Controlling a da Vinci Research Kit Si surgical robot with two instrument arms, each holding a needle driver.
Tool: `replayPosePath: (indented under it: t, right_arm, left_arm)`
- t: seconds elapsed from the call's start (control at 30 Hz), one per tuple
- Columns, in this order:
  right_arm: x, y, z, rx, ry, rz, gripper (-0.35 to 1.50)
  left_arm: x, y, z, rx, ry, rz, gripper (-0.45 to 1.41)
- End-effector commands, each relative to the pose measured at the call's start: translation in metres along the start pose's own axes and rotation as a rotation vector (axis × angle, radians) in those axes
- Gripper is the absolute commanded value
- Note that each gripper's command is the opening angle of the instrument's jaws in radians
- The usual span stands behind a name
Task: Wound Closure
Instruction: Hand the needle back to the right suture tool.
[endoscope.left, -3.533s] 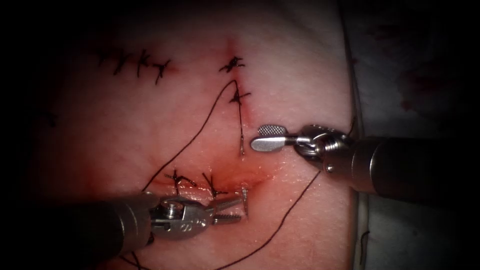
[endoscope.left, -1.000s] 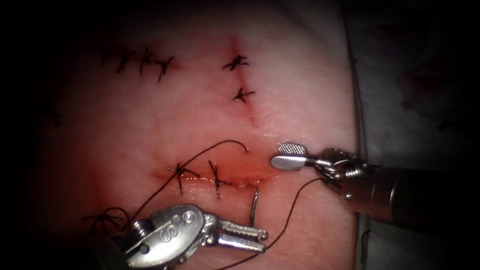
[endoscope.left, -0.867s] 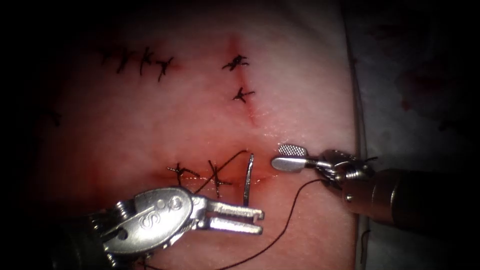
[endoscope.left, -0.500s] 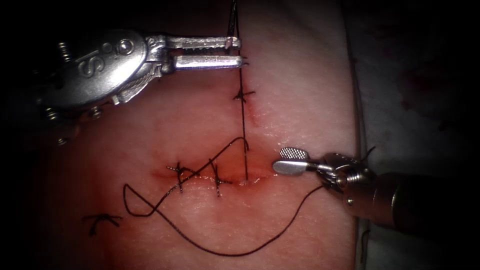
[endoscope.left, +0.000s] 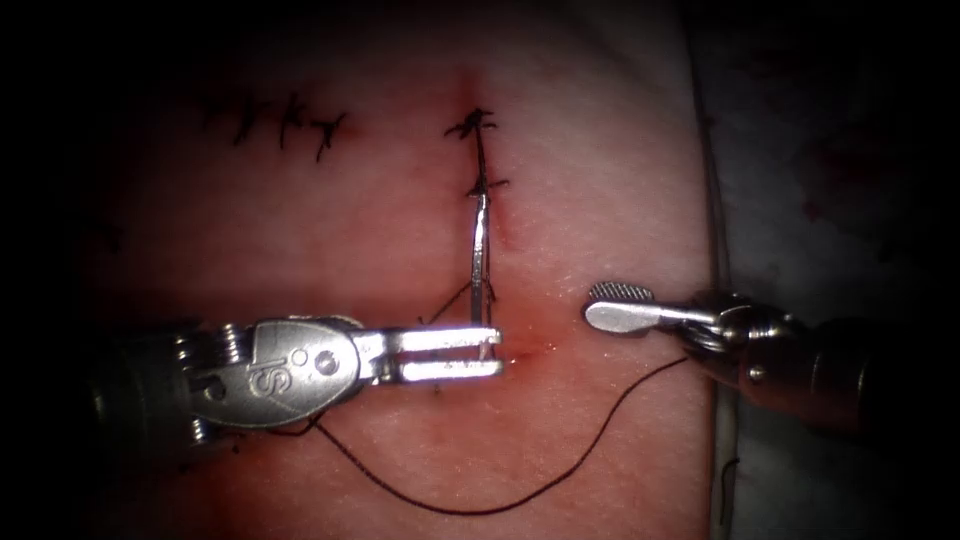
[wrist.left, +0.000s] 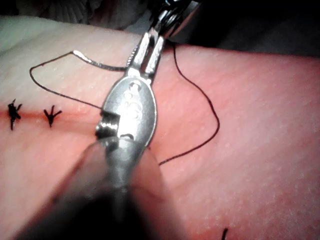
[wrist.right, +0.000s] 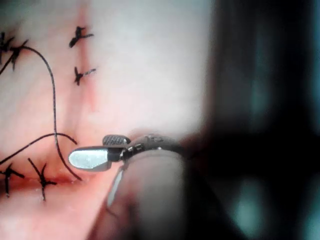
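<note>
- Left tool (endoscope.left: 490, 353): jaws clamped on the needle (endoscope.left: 479, 262) near one end; needle is clear of the tissue (endoscope.left: 600, 150).
- Right tool (endoscope.left: 618, 306): jaws apart, empty, right of the cut (endoscope.left: 535, 350).
- Thread (endoscope.left: 480, 505) passes behind the left tool, hidden there.

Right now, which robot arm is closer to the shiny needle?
Left. The left tool has its jaws shut on the needle near one end, out of the tissue. The right tool, jaws open and holding nothing, sits off to the needle's right.
</note>
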Motion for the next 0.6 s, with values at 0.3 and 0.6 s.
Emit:
replayPosePath:
  t: [0.3, 0.6]
  right_arm:
    - [-0.0011, -0.0026, 0.0029, 0.071, -0.052, 0.171, 1.23]
    - [-0.0022, -0.0026, 0.0052, 0.177, -0.036, 0.215, 1.3]
  left_arm:
    - [-0.0048, 0.003, 0.0012, -0.011, 0.018, 0.073, -0.45]
    - [-0.005, 0.0033, 0.0013, -0.013, 0.054, 0.14, -0.45]
